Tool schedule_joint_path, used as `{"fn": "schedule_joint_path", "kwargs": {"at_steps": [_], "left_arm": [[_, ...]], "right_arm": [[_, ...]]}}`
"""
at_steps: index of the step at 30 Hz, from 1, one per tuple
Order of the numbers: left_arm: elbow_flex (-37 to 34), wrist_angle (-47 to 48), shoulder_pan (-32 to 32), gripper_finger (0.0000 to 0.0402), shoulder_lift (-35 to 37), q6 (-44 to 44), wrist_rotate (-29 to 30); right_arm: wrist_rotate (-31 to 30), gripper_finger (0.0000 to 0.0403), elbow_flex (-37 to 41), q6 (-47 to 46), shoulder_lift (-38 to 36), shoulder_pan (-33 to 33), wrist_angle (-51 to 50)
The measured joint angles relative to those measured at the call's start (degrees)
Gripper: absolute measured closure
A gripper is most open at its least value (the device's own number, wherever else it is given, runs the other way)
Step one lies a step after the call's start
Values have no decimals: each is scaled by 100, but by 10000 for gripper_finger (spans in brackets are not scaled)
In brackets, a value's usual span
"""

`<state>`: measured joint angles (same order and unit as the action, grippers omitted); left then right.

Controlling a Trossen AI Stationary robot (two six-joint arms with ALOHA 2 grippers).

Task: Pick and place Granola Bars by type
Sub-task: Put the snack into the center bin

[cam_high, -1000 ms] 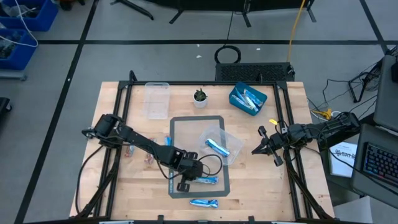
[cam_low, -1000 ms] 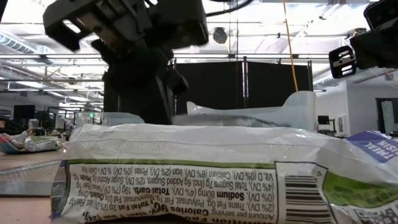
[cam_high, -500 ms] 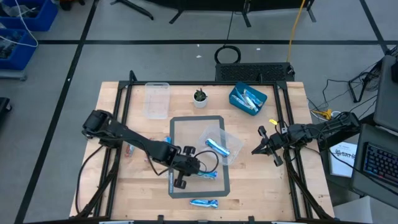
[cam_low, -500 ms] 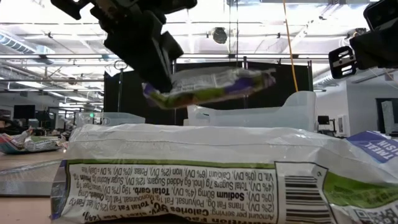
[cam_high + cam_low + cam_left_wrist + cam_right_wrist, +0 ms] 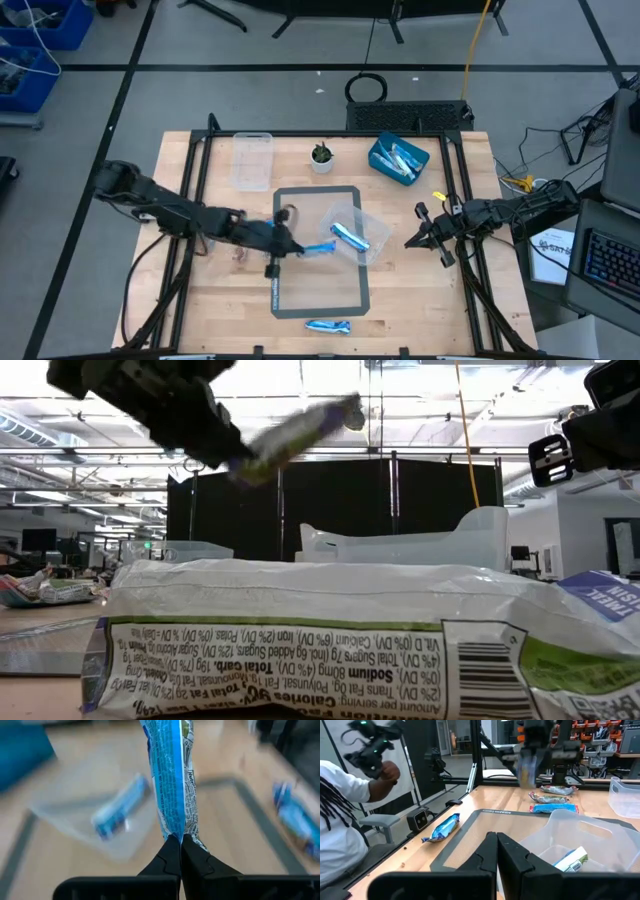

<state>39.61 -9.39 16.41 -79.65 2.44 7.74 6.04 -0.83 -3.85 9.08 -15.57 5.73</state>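
I'm working over a pale wooden table [image 5: 420, 300] in an open workshop, black curtains behind it and a grey-framed mat [image 5: 316, 250] laid at its middle.

My left gripper [image 5: 175, 851] is pinched fully shut on the tail end of a blue granola bar [image 5: 172, 780]; from the wrist the wrapper stands straight out past the fingertips. From above, that gripper [image 5: 290, 250] hangs over the mat's left part with the held bar [image 5: 318, 249] pointing toward the clear tub [image 5: 352, 235], which stands askew on the mat's right edge and already holds another blue bar [image 5: 350, 237]. The right gripper [image 5: 414, 240] waits closed, just beside the table's right rail, holding nothing.

Farther out: one blue bar [image 5: 328, 326] lies near the front edge below the mat, brownish bars [image 5: 240, 256] sit left of the mat, a blue square bin [image 5: 398, 160] holding more bars stands at the back right, and a second clear tub [image 5: 252, 160] at the back left. A person in a white top [image 5: 340, 820] shows beyond the table in the right wrist view.

My judgement: the grip is only on the crimped end, so the bar will swing. I'd carry it slowly, keep it high enough to clear the tub's raised wall, bring the free end over the opening first, and let go low so it lands beside its match rather than sliding out.
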Motion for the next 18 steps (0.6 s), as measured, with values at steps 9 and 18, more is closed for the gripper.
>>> {"fn": "schedule_joint_path", "kwargs": {"at_steps": [9, 18], "left_arm": [[-1442, -3182, -687, 401, 670, -459, -279], [-828, -2212, -1659, 401, 572, -392, -1272]], "right_arm": [[0, 403, 0, 1, 0, 0, 1], [0, 403, -1, 2, -2, 0, -5]]}}
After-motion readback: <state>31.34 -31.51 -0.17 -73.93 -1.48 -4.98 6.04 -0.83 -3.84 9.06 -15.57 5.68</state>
